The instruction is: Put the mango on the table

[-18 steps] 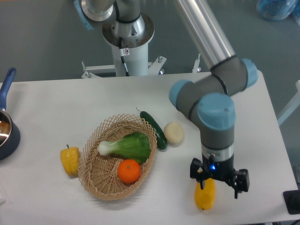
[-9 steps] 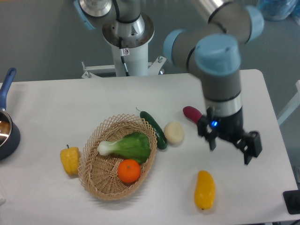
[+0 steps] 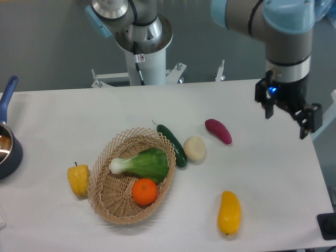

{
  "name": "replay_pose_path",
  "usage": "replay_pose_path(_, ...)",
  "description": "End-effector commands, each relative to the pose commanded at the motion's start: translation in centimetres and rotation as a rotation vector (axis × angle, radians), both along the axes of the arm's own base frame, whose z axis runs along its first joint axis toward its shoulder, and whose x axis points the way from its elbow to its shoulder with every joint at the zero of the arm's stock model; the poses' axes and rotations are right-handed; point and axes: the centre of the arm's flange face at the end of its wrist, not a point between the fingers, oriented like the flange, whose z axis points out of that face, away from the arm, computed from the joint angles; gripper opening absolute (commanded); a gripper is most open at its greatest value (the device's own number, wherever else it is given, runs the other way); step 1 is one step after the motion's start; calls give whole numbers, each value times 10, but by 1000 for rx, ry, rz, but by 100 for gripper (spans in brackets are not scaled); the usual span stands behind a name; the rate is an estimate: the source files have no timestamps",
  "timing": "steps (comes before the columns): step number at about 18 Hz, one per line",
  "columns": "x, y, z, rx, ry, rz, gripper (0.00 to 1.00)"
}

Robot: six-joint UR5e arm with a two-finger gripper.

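The white table stretches under me, with grey floor beyond and my arm's white pedestal at the far edge. My gripper hangs above the table's right side, jaws spread wide, holding and touching nothing. The mango lies flat on the table well below me, toward the near edge, lying apart from the basket.

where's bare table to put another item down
Bare patches: the table between pan and basket, and right of the mango. Crowded: cucumber, pale round vegetable and sweet potato beside the basket.
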Motion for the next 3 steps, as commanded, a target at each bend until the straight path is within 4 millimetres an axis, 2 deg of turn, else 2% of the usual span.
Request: replay_pose_path(3, 1, 2, -3, 24, -14, -8, 100)
